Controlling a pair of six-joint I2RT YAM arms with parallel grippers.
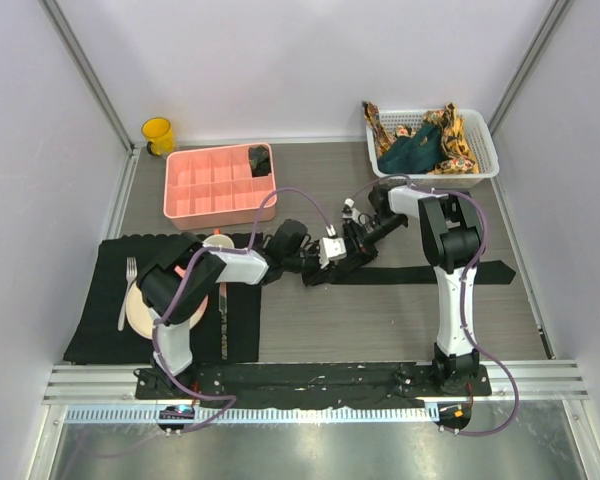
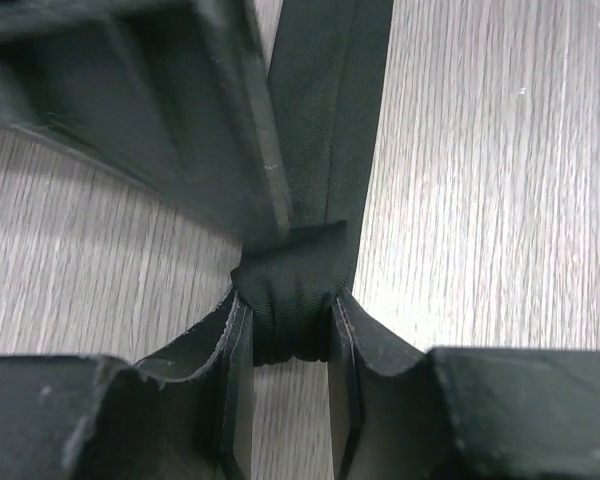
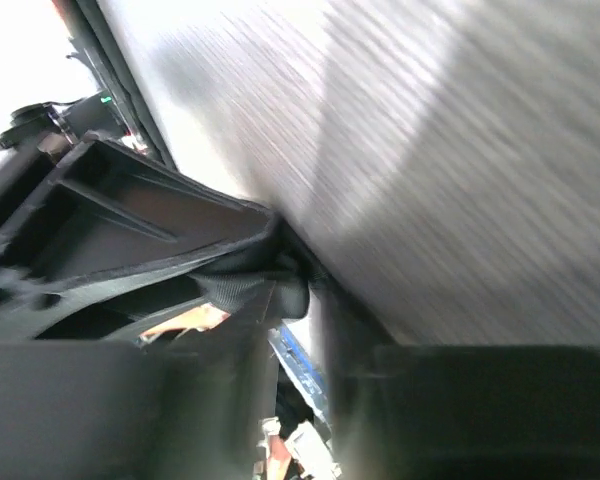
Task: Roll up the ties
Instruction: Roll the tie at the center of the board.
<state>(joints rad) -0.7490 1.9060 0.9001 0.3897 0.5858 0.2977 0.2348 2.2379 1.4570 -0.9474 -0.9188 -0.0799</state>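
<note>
A plain black tie lies flat across the table's middle, running right from both grippers. My left gripper is shut on its rolled-up left end, which shows between the jaws in the left wrist view, with the tie's flat length running away. My right gripper meets the same roll from the other side; its finger touches the roll. The blurred right wrist view shows black fabric at its parted tips. A dark teal tie and orange-yellow patterned ties lie in a white basket.
A pink compartment tray at the back left holds a dark roll in one cell. A yellow cup stands behind it. A wide black mat at the front left carries a plate, fork and knife.
</note>
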